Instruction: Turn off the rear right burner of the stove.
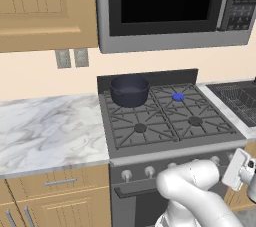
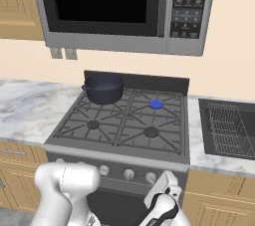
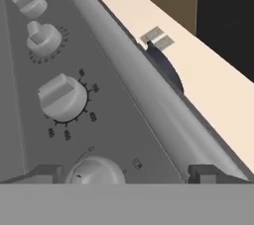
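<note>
- The white Franka arm folds low before the grey steel four-burner stove (image 1: 170, 121), its wrist at the level of the front knob panel.
- The gripper (image 3: 126, 173) points at that panel, its two dark fingertips (image 3: 42, 173) spread wide on either side of a round silver knob (image 3: 94, 172), not touching it.
- The small dark rear right burner (image 2: 156, 104) shows a blue flame, just right of a dark round pot (image 2: 103, 87) on the rear left grate.

A large silver black-windowed microwave (image 1: 172, 8) hangs above a dark round metal pot (image 1: 130, 90); white marbled tabletop (image 1: 47, 131) lies left.
</note>
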Tool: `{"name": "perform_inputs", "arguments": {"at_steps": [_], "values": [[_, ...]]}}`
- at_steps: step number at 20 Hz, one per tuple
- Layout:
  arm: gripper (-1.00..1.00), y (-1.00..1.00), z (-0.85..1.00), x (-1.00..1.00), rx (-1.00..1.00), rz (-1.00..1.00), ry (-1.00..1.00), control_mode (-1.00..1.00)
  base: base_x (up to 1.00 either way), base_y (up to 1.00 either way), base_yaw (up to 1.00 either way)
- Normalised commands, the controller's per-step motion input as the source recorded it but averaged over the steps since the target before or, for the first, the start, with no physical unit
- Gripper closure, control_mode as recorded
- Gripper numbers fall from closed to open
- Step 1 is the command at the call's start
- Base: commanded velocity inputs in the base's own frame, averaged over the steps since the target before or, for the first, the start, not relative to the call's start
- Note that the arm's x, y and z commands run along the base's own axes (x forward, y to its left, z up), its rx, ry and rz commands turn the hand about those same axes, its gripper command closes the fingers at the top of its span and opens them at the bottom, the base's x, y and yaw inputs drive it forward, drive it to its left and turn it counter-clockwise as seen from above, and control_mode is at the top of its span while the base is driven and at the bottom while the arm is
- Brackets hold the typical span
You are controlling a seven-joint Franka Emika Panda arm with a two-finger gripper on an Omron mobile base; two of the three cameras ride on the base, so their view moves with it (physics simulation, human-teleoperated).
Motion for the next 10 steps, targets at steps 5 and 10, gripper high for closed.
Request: {"name": "perform_inputs", "arguments": {"at_steps": [5,10], "values": [[-1.00,0.01,-0.13,0.01,0.00,0.00,-0.03,-1.00,0.00,0.00,0.00],[-1.00,0.09,-0.10,0.04,0.00,0.00,-0.05,-1.00,0.00,0.00,0.00]]}}
